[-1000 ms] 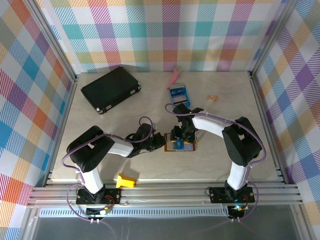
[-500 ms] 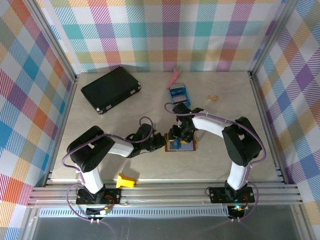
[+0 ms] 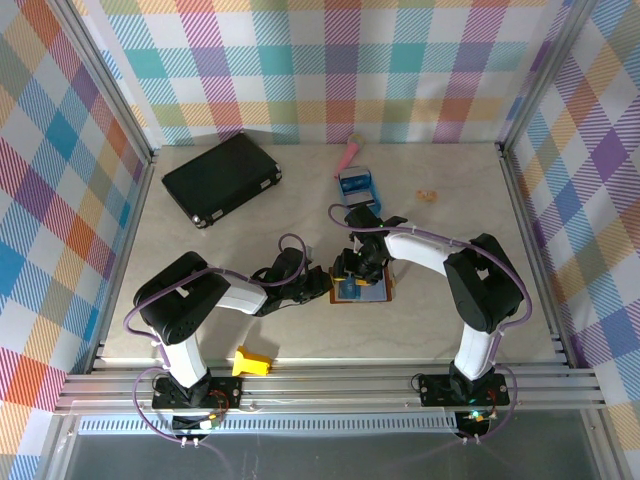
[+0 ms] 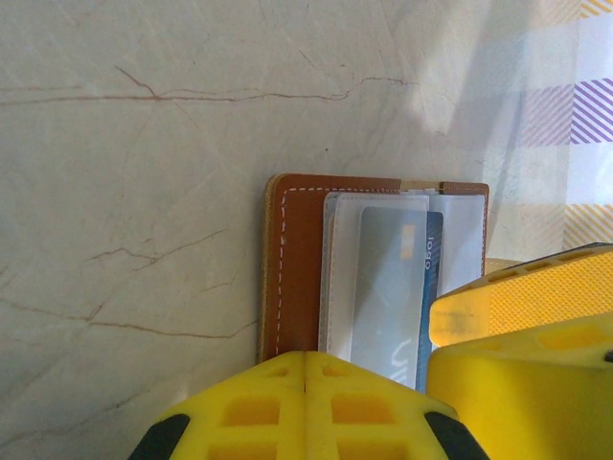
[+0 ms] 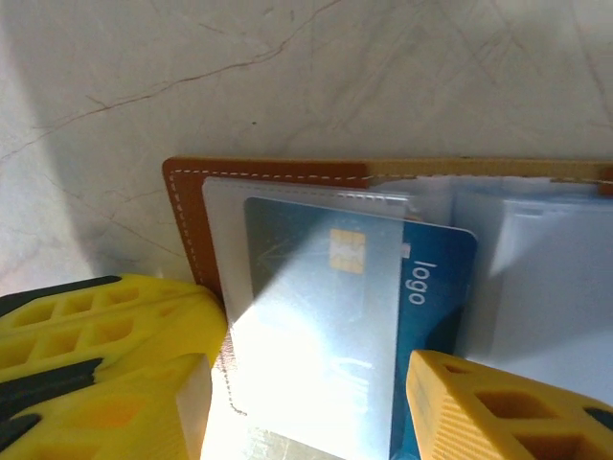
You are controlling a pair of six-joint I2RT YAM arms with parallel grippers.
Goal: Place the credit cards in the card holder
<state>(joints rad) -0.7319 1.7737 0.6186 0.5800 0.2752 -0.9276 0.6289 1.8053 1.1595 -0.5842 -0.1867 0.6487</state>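
Glare whitens part of the blue card (image 5: 436, 278); fingers (image 5: 105, 364) of the right gripper (image 5: 306, 383) and the picture's edge cut off the card holder (image 5: 187, 206).

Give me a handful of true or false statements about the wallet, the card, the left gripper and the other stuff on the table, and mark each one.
1. The wallet lies open on the table. True.
2. A blue card sits partly under a clear sleeve inside the wallet. True.
3. The left gripper is wide open. False: it is shut, at the wallet's edge.
4. The black case lies at the near right of the table. False: it lies at the far left.
5. The yellow plastic piece rests on the wallet. False: it lies at the table's near edge, apart from the wallet.
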